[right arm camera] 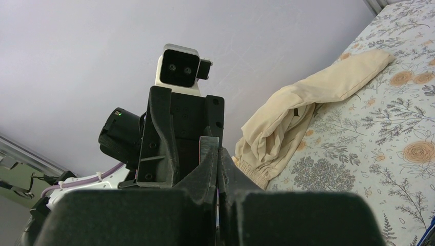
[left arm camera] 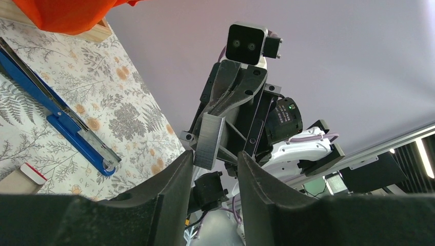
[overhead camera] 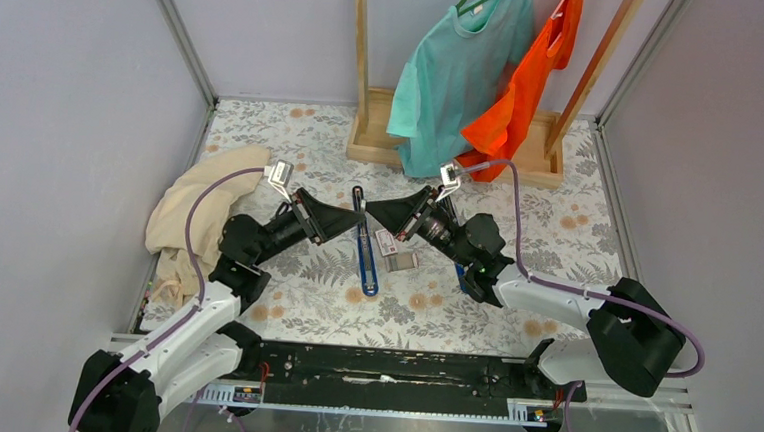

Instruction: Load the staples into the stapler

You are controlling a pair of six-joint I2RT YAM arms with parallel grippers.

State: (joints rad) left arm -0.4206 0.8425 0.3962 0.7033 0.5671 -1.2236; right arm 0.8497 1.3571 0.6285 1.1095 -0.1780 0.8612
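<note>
Bright, even light falls from overhead, leaving only soft shadows on the table [overhead camera: 598,229]. In the wrist views the near fingers [left arm camera: 154,215] look dark and slightly soft, while the staples [left arm camera: 208,148] are sharp. A light strip [left arm camera: 423,156] glares.

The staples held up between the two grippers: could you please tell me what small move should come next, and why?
Probably the left gripper should close on the staples. The right gripper pinches them in mid-air, and the left fingers stand either side with a gap, so they have no hold yet for carrying them to the blue stapler.
</note>
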